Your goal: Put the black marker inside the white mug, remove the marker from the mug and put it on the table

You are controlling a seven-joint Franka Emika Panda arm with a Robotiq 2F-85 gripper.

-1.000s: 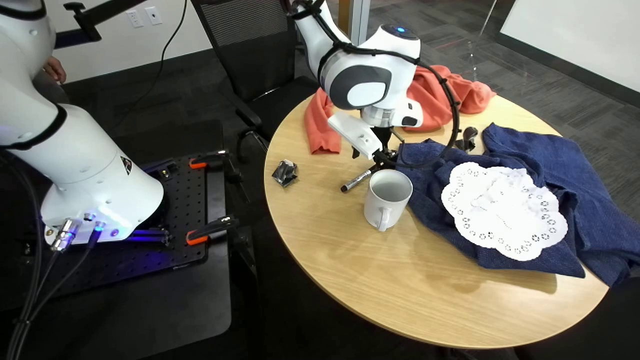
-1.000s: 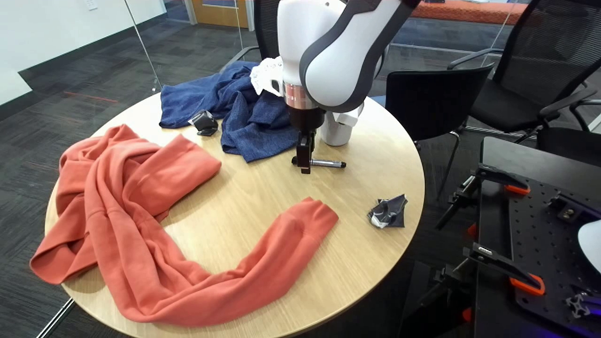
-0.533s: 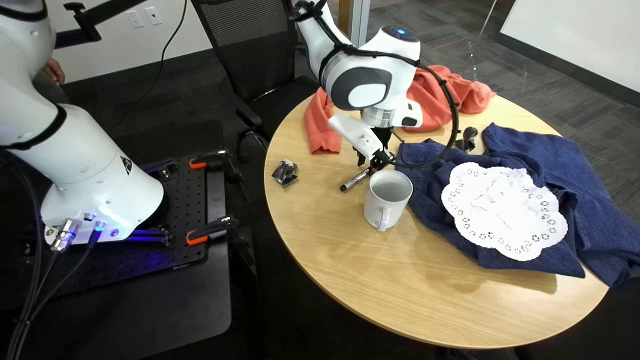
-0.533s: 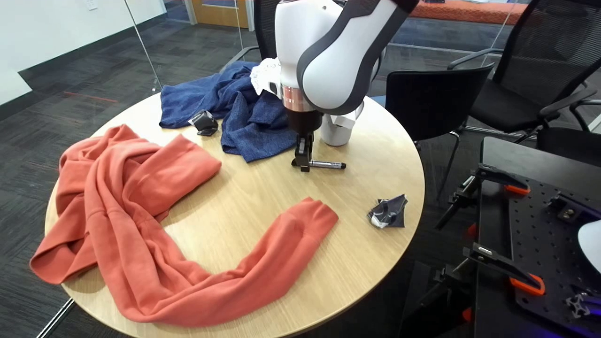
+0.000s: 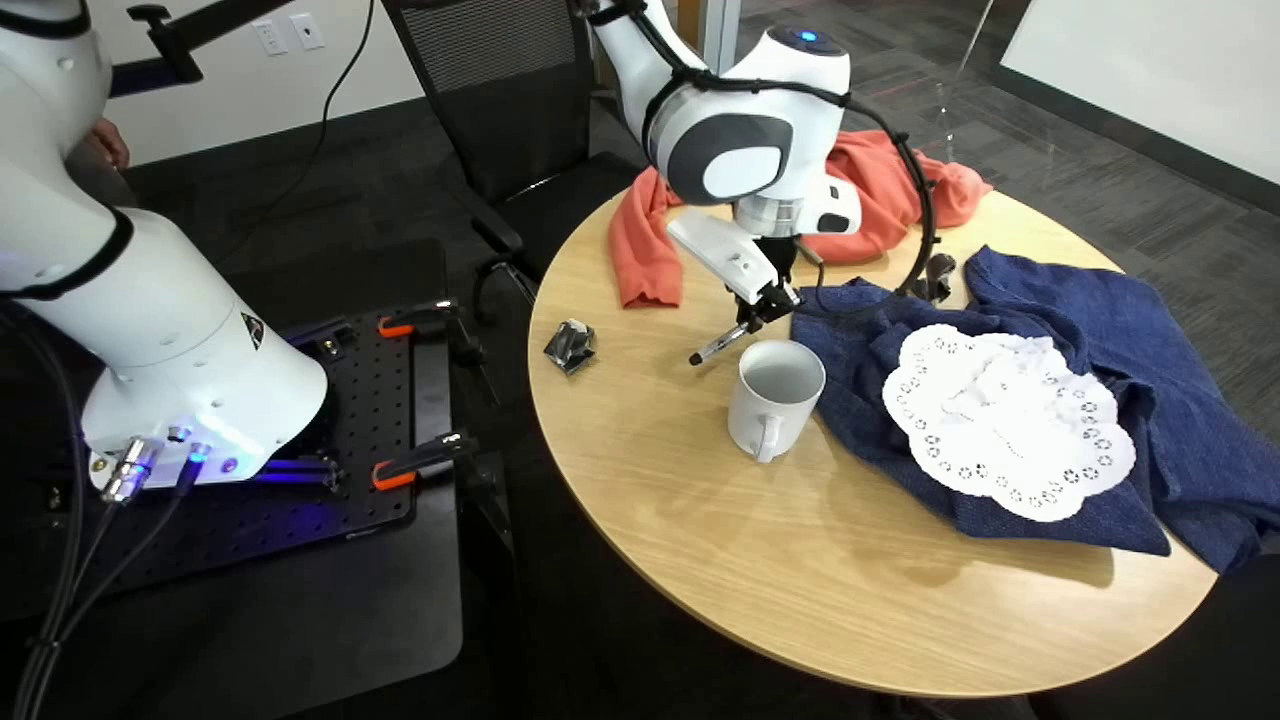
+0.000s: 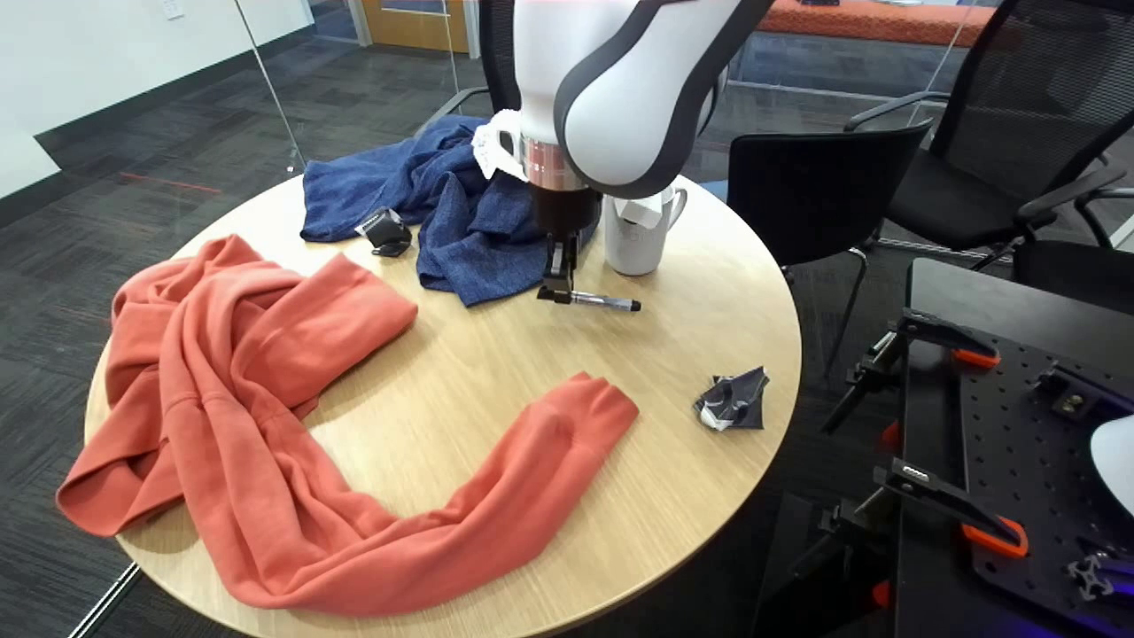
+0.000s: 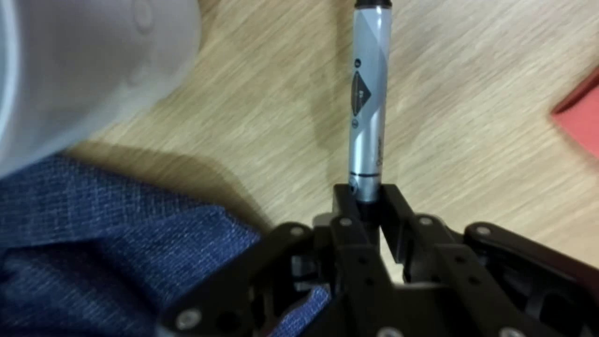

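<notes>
Table [image 5: 640, 470]: in an exterior view we see a round, light tan wooden top bearing a dark blue cloth [image 5: 1180, 380] with a white lace doily [image 5: 1010, 430] on it.
Room: around it we make out dark carpet [image 5: 880, 70] and a black mesh chair [image 5: 500, 80].
Black marker [image 5: 720, 342]: here it juts from the gripper [image 5: 752, 322], near the white mug [image 5: 776, 410] and outside it.
Sweatshirt [image 6: 248, 390]: an exterior view gives us all of it, coral red, a dark wrapper [image 6: 733, 399] near its cuff; we also see the marker's black ends, one on each side of the gripper.
Jaws: in the wrist view we find them clenched on the marker near one end, fingertips [image 7: 344, 199] on either side, holding it above the wood.
Print: only this view shows us the black diamond [image 7: 361, 93] on the silver barrel.
</notes>
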